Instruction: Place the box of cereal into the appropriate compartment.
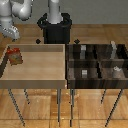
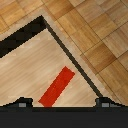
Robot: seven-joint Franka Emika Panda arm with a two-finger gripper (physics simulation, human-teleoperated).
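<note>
Nearest you: gripper fingertips, set wide apart and gripping nothing. Box of cereal: stands in the light wooden tray, near its corner at the exterior view's left. Dark compartment tray: alongside, holding small grey blocks.

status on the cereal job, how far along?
Nothing done yet: the box of cereal sits in the light wooden tray, not gripped. In hand: the hand hangs above it; the wrist view shows the box below. Left: grasp, carry to the dark compartment tray, place.
</note>
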